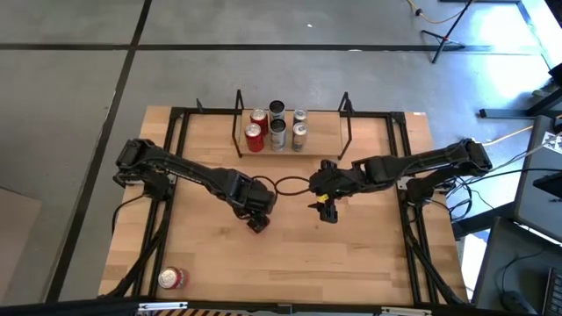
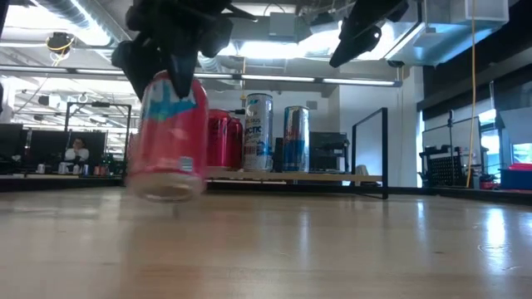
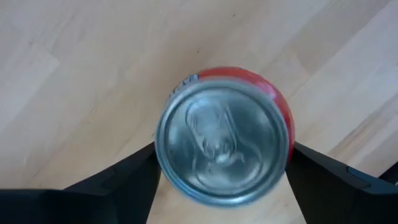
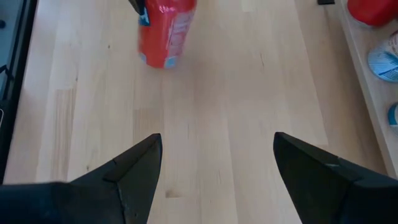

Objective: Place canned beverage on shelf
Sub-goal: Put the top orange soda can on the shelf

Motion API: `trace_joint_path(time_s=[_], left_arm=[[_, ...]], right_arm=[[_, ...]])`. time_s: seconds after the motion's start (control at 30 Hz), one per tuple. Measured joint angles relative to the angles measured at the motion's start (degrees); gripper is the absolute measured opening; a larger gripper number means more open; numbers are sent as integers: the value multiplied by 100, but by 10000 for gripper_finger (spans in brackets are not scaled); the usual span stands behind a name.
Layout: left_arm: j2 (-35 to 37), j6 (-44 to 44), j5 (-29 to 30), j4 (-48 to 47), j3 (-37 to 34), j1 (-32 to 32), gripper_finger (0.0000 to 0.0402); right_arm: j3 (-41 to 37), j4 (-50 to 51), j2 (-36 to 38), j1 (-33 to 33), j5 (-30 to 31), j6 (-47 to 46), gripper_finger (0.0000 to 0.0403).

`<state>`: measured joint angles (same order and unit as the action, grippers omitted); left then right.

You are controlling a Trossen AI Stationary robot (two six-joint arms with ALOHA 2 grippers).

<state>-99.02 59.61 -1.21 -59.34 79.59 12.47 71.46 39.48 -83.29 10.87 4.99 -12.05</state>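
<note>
From my remote station I look down on the light-wood table (image 1: pixel 290 254), where both dark arms reach in toward the middle. The left arm (image 1: pixel 176 167) stretches from the left edge, the right arm (image 1: pixel 421 162) from the right. At the table's far edge stands the shelf (image 1: pixel 320 140), a low light-wood board with black wire frames at each end, carrying six upright cans: two red cans (image 1: pixel 256 129) on its left part, a dark-and-white can (image 1: pixel 277 122) with another like it in the middle, and two silver cans (image 1: pixel 299 127) to their right. The left gripper (image 1: pixel 256 219) hangs near the table's centre, its fingers (image 3: pixel 127 183) flanking a red beverage can (image 3: pixel 224 140) on both sides; in the low view that can (image 2: pixel 169 137) appears upright and just clear of the tabletop, though I cannot tell how firmly the fingers press it. The right gripper (image 1: pixel 327 209) hovers just beside it, well clear of the wood, its jaws spread wide with nothing between them. A second red can (image 1: pixel 171 278) lies apart near the table's front-left corner. Beyond the table, a seated person (image 2: pixel 76 149) shows in the room.
</note>
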Motion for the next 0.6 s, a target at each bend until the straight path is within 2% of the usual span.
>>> trace_joint_path(time_s=[0.43, 0.6], left_arm=[[2, 130, 71, 117, 9, 129, 315], [2, 143, 229, 112, 9, 369, 315]], right_arm=[[-1, 1, 0, 2, 0, 37, 293], [-262, -76, 7, 2, -94, 36, 293]])
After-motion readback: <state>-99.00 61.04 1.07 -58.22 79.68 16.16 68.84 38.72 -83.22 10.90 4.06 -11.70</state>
